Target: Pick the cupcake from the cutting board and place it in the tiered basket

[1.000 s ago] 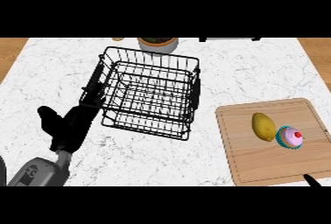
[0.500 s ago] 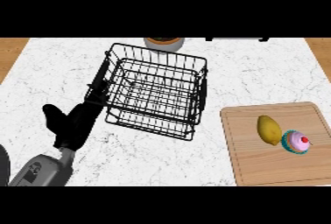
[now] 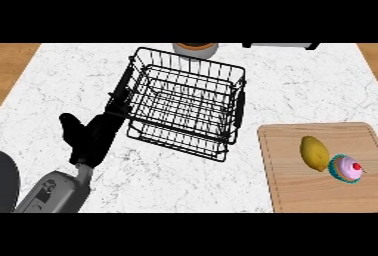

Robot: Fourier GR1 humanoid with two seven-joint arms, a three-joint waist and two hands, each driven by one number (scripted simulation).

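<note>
One cupcake (image 3: 347, 168) to move, pink-topped with a red cherry, lying near the right edge of the cutting board (image 3: 295, 190) and touched by nothing. Just beside it on the left, a lemon (image 3: 314, 152), close enough to crowd a grasp from that side; likely best approached from above or from the right. Well apart, up and to the left across the marble counter (image 3: 221, 190), the wire basket (image 3: 184, 110): black, tiered, turned at an angle, open on top for a drop-in from above. At its left wall, the left hand (image 3: 88, 140): fingers stretched out straight toward the wire, thumb spread wide, holding nothing; touching the basket or merely beside it, impossible to tell. Probably placed there to steady the basket, or simply resting out of the way. No right hand anywhere in view, though by side the nearer one to the board and so the natural choice for the pick. Nothing of the task done yet: reach, grasp, carry and release all ahead. At the counter's far edge, behind the basket, a round brown-rimmed pot (image 3: 196, 48).
</note>
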